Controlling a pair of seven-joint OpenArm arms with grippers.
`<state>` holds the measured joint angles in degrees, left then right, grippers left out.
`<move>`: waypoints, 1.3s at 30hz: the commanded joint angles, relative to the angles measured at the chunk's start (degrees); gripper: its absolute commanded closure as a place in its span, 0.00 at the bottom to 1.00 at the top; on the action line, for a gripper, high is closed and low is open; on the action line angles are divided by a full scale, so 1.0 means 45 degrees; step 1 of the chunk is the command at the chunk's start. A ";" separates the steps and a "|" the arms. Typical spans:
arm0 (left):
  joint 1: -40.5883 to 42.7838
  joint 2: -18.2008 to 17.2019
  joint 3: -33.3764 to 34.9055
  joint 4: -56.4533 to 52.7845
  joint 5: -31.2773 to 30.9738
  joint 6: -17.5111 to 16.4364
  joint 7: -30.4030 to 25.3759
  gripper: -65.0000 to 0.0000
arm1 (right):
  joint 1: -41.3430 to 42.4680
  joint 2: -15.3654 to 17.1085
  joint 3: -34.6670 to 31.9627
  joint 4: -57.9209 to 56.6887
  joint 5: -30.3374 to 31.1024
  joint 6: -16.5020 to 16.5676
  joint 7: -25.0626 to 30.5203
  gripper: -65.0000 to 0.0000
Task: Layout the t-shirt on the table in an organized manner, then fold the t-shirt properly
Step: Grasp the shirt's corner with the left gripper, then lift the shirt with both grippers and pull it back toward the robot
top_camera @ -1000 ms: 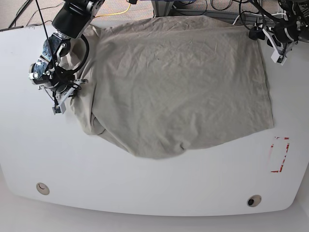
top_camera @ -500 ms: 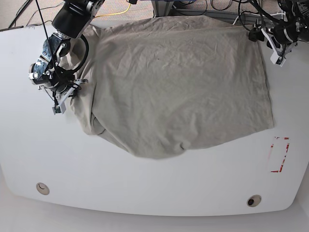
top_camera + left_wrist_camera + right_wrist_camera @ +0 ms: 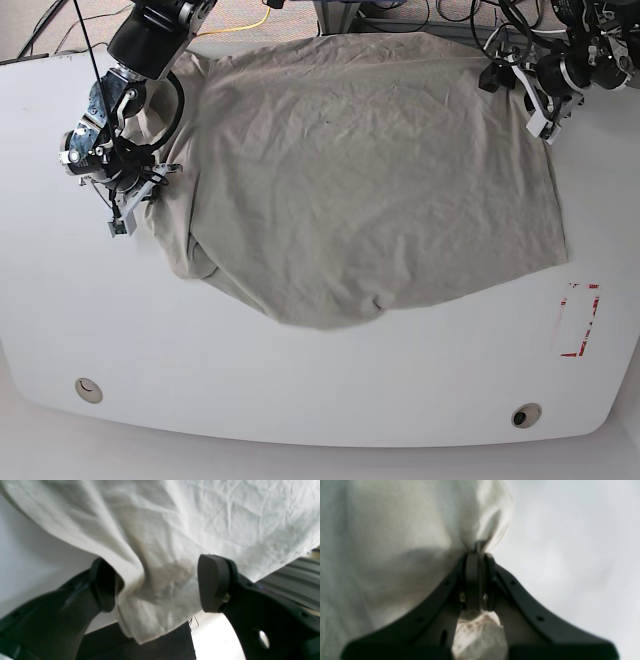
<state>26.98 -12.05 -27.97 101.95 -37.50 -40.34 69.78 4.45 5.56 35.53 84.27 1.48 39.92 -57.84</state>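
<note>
Left tool (image 3: 520, 92): moved in over t-shirt (image 3: 370, 180) corner, jaws wide, gripping nothing.
Right tool (image 3: 477, 548): pinching sleeve edge.
Stage: spreading on surface (image 3: 300, 390).

The t-shirt (image 3: 370, 180) lies spread on the tabletop (image 3: 300, 390), toward its far edge. The right hand (image 3: 128, 208) sits at the t-shirt's left edge; the left hand (image 3: 520, 95) is at its far right corner.

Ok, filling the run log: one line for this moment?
t-shirt: spread, wrinkled | right end effector: shut on t-shirt | left end effector: open, straddling corner
</note>
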 commanded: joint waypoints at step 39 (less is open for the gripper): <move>-0.1395 -0.1043 -0.0613 0.0387 0.0293 0.0075 0.0757 1.00 | 0.0174 0.0043 -0.0032 0.0917 -0.0357 0.0017 -0.0635 0.94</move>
<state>22.83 -15.49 -30.06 102.32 -36.23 -40.07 73.71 4.43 5.34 35.35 86.26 1.08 39.94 -59.40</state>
